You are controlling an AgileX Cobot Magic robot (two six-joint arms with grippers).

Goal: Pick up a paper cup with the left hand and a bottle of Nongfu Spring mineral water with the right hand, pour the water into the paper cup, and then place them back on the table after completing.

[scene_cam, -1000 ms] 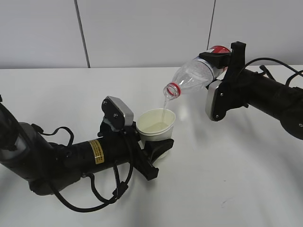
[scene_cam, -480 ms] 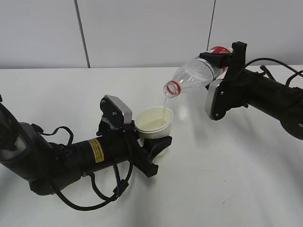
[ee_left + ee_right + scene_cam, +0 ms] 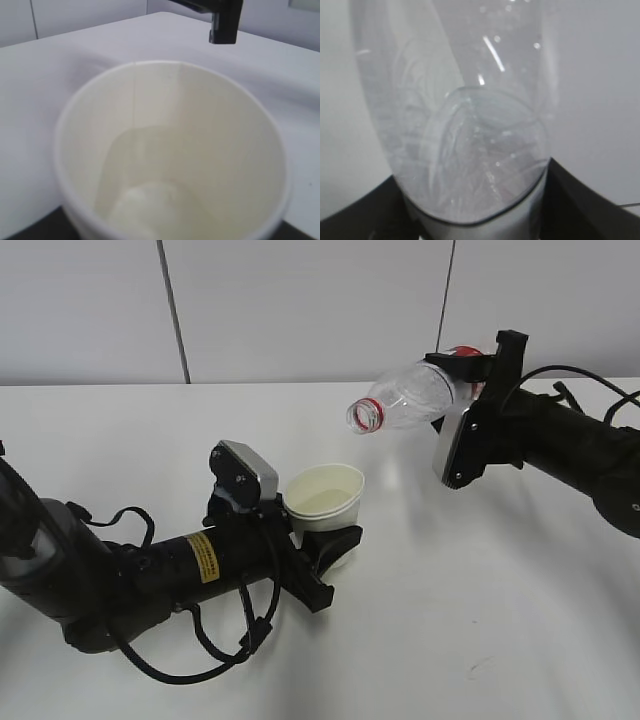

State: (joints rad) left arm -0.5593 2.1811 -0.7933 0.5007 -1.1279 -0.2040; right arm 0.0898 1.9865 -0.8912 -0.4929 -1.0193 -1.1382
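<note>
Exterior view | left hand [image 3: 322, 540] clamps cup [image 3: 322, 498] upright, centre-left above table [image 3: 480, 620] | water [image 3: 150, 205] in cup | right hand [image 3: 470, 375] grips bottle [image 3: 410, 400] tilted, mouth left, above cup's right.

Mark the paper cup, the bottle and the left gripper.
paper cup [image 3: 322, 502], exterior view, outer wall below the rim.
bottle [image 3: 412, 398], exterior view, clear mid-body.
left gripper [image 3: 325, 565], exterior view, midway between fingertips, under the cup.

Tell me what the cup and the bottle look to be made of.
The white tapered cup looks like matte paper: opaque cream walls, a rolled rim and a vertical seam in the left wrist view. The clear bottle with the red neck ring looks like thin glossy plastic: see-through, creased walls with bright highlights.
</note>
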